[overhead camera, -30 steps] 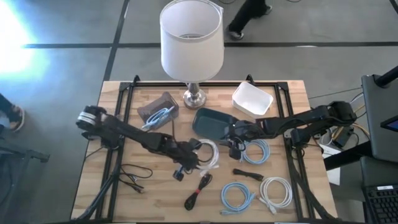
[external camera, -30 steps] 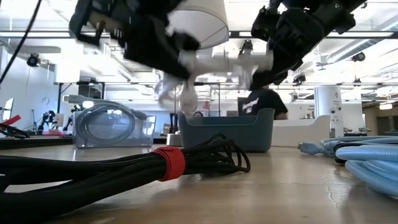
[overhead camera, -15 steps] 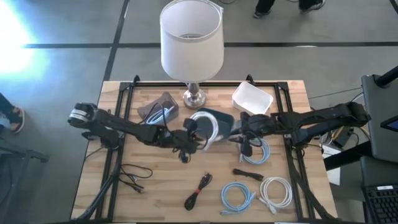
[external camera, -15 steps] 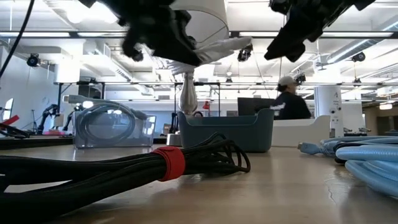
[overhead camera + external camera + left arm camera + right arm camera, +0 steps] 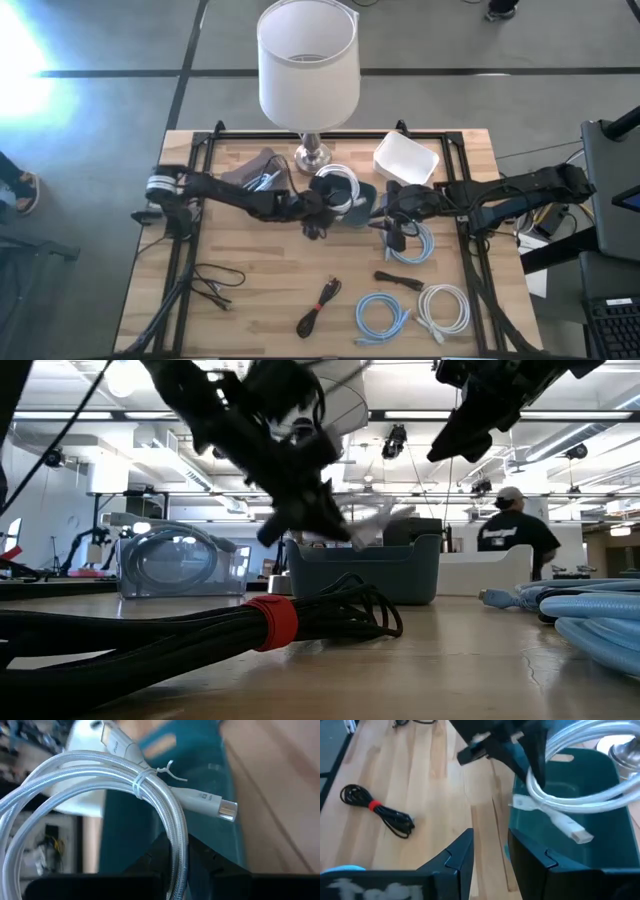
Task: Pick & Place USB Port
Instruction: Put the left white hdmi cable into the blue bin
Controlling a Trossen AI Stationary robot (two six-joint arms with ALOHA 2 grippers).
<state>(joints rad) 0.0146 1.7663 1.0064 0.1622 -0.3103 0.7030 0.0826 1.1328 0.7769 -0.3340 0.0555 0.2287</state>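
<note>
A white braided USB cable [image 5: 337,186], coiled and bound with a tie, hangs over the teal bin [image 5: 368,196] near the middle of the table. My left gripper [image 5: 322,207] is shut on it. In the left wrist view the coil [image 5: 100,775] shows one plug [image 5: 226,810] sticking out over the bin [image 5: 150,815] and another plug [image 5: 113,739] beyond it. My right gripper [image 5: 392,228] is open and touches nothing, hovering just right of the bin. Its wrist view shows the cable [image 5: 580,795] above the bin [image 5: 600,775]. My left gripper pinches the coil's bundled strands [image 5: 176,845] between its two fingers, on the side of the loop near the plugs. The fingers slant down from the table's left. The coil is lifted clear and stands out past the fingertips above the bin.
A lamp [image 5: 308,60] stands at the far edge, a white tub [image 5: 406,160] to its right and a clear box with a blue cable [image 5: 255,176] to its left. Blue coils [image 5: 412,243] [image 5: 383,315], a white coil [image 5: 443,305] and black cords [image 5: 320,305] [image 5: 210,280] lie nearer.
My left gripper has lifted the white coil off the table's middle, carried it toward the far edge and brought it down over the teal bin. My right gripper rose and shifted a little to the right at first, then kept still.
</note>
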